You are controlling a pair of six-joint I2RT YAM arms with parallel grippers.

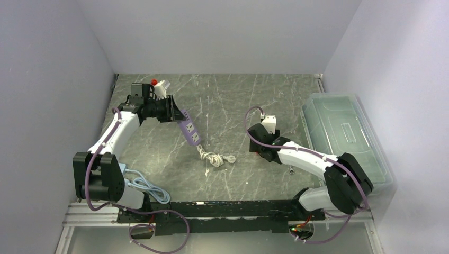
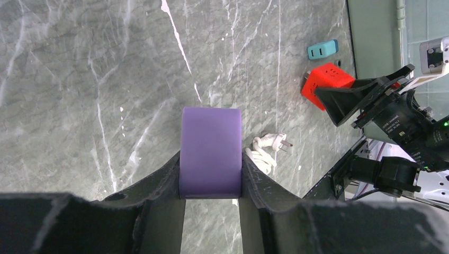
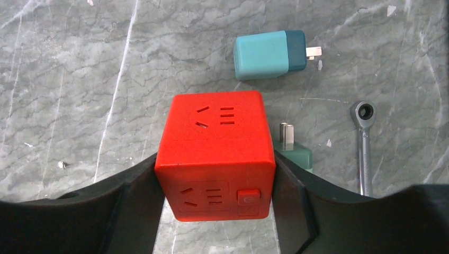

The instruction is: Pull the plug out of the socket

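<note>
**Two sockets between gripper fingers, teal plug lying loose on the marble**

One teal plug (image 3: 270, 53) lies on its side on the grey marble table (image 1: 238, 95). It is apart from the red cube socket (image 3: 217, 121) and just beyond it in the right wrist view, with its metal prongs pointing to the right of that view. The cube sits between the fingers of the right gripper (image 3: 217, 164), whose jaws are opening around it, one pad at each side. One face with outlet slots is turned toward the camera, and another face below it carries slots and a small square button.

A second, darker green plug (image 3: 294, 156) sits just beside the cube's right side, partly hidden behind the finger, with one metal prong showing. Whether it touches the cube I cannot tell. A ratchet wrench (image 3: 364, 143) lies near it, further to the right.

Across the table the left gripper (image 2: 210, 159) is clamped on one end of a purple power strip (image 2: 210, 132). From above, the strip slants away from the fingers toward the middle of the table. A white cord (image 1: 212, 157) runs from its far end into a loose coil on the marble, and the white plug (image 2: 276, 142) at the cord's end lies flat beside the coil.

A clear lidded box (image 1: 339, 132) stands along the right wall, well apart from both sockets.
</note>
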